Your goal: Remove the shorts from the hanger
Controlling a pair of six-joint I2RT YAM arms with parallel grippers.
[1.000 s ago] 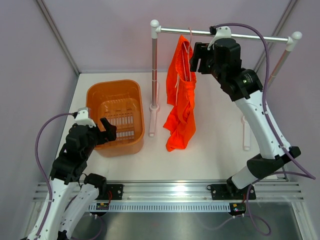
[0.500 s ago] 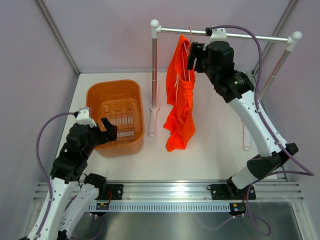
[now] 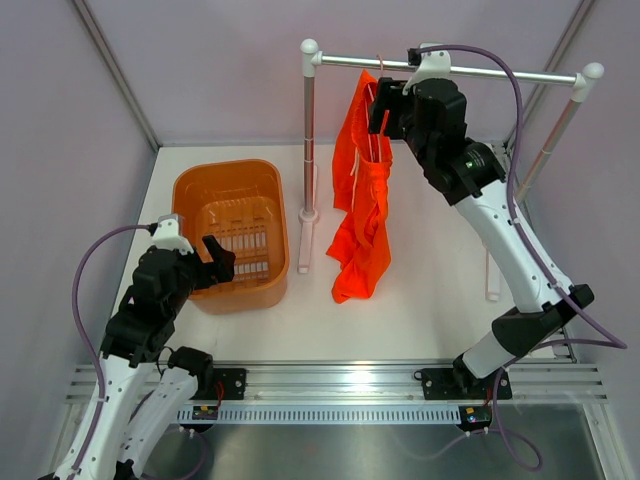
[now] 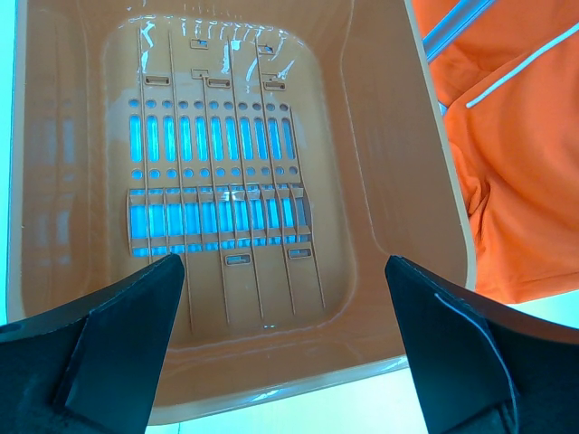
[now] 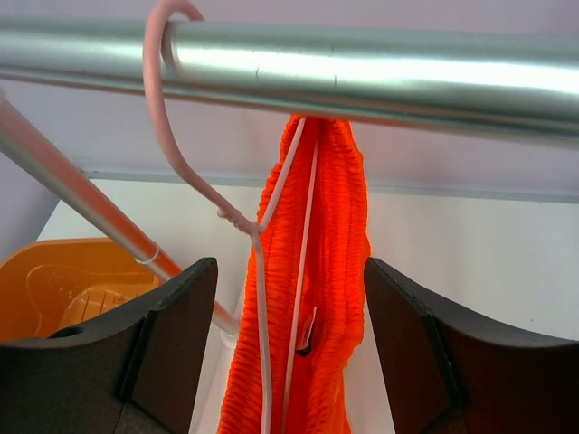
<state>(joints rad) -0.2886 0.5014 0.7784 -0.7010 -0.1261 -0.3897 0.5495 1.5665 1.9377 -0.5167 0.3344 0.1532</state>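
The bright orange-red shorts (image 3: 362, 200) hang from the pale-pink wire hanger (image 3: 376, 95), whose hook sits over the silver rail (image 3: 500, 72). In the right wrist view the hanger (image 5: 194, 185) hooks over the rail and the shorts (image 5: 326, 298) hang between my open fingers. My right gripper (image 3: 382, 108) is open right beside the top of the shorts, just under the rail. My left gripper (image 3: 218, 262) is open and empty over the near side of the orange basket (image 3: 190, 195). In the left wrist view the basket (image 4: 380, 136) fills the frame, with the shorts (image 4: 525, 181) at the right.
The rail stands on two white-capped posts; the left post (image 3: 308, 150) rises between basket and shorts, the right post (image 3: 540, 150) slants behind my right arm. Lavender walls close in the back and sides. A metal rail (image 3: 340, 385) runs along the table's near edge.
My right gripper has moved left along the rail toward the hanger and the top of the shorts. The left arm and shorts have not moved.
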